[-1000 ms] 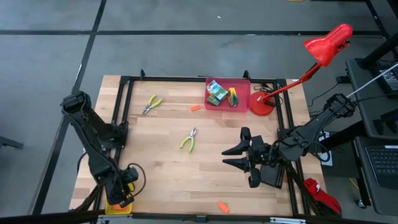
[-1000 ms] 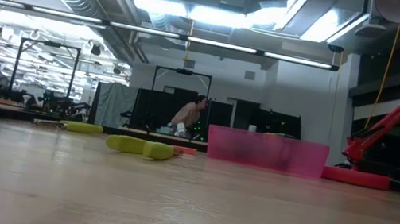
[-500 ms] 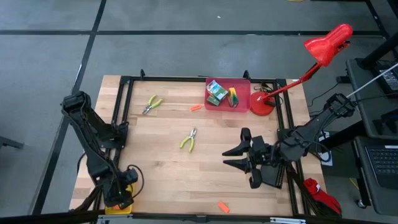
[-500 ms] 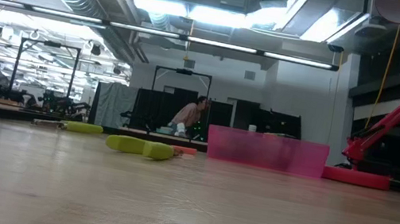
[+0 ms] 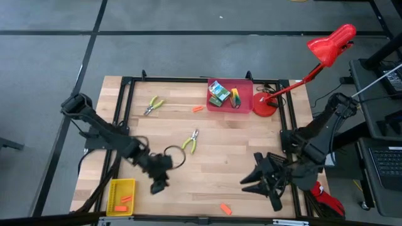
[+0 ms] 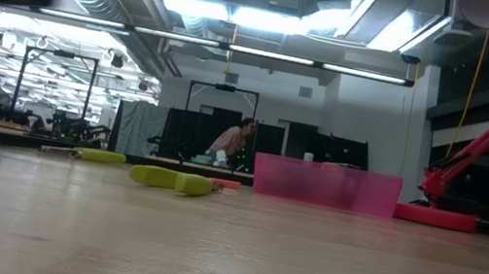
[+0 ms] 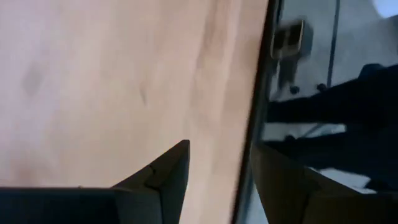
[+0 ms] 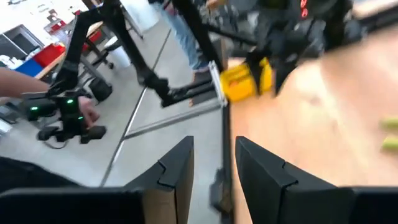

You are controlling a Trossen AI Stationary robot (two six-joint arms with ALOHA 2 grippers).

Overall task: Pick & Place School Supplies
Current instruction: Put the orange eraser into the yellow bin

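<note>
Overhead and table-level cameras share the red bin [image 5: 230, 93] [image 6: 326, 184]; wrist cameras skim the tabletop.

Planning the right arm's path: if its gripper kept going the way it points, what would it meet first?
Likely nothing on the table: the right gripper points toward the left arm's gripper and yellow bin beyond, though depth is unclear.

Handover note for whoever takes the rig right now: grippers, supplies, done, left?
Left gripper: open, empty, over the table's front left.
Right gripper: open, empty, over the front right.
Done: crayon boxes in the red bin; orange sticks in the yellow bin.
Left: pliers mid-table, second pliers back left, an orange stick beside the red bin, another orange stick at the front edge.
</note>
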